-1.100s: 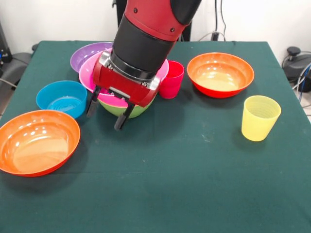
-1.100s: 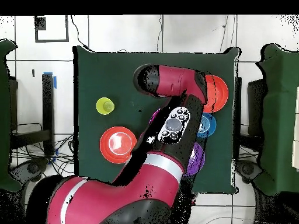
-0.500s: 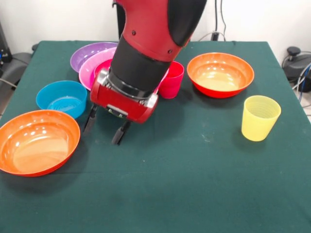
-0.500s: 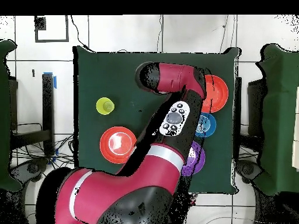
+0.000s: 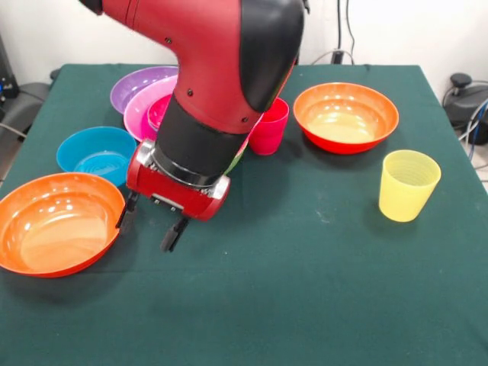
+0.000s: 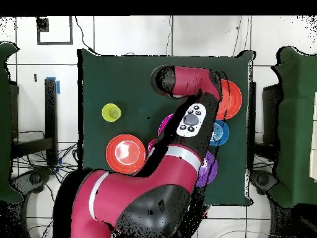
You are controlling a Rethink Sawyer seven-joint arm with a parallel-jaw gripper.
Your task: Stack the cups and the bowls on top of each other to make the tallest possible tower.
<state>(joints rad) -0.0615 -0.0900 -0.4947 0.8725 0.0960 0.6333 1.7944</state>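
Change: compared with a second ago, the gripper (image 5: 149, 221) has been carried away from the tower (image 5: 152, 107) and down toward the near orange bowl (image 5: 57, 221); a second ago it was hanging in front of the pink and green bowls.
Fingers: the two dark fingers (image 5: 172, 233) are seen spread apart with nothing between them, so the gripper is released and empty.
Meaning for the task: a pick of another piece is judged to be in preparation, the near orange bowl being the likeliest target; no new piece has been added to the tower yet.
Near orange bowl against the fingers: its rim lies just beside the left-hand finger in the front view; whether the finger touches the rim cannot be told. The other finger hangs over bare tabletop (image 5: 305, 290). The bowl is not straddled by the fingers.
Tower: the large pink bowl (image 5: 141, 107) is seen behind the arm with a small red-pink bowl (image 5: 158, 111) inside it; the green bowl below is mostly hidden by the arm.
Other pieces: the blue bowl (image 5: 97, 154) stands between tower and near orange bowl; the purple bowl (image 5: 137, 84) sits behind the tower; the red cup (image 5: 271, 126) is beside the tower; the far orange bowl (image 5: 345, 116) and the yellow cup (image 5: 409, 184) lie well apart.
Overhead view: the gripper is hidden under the arm (image 6: 192, 118).
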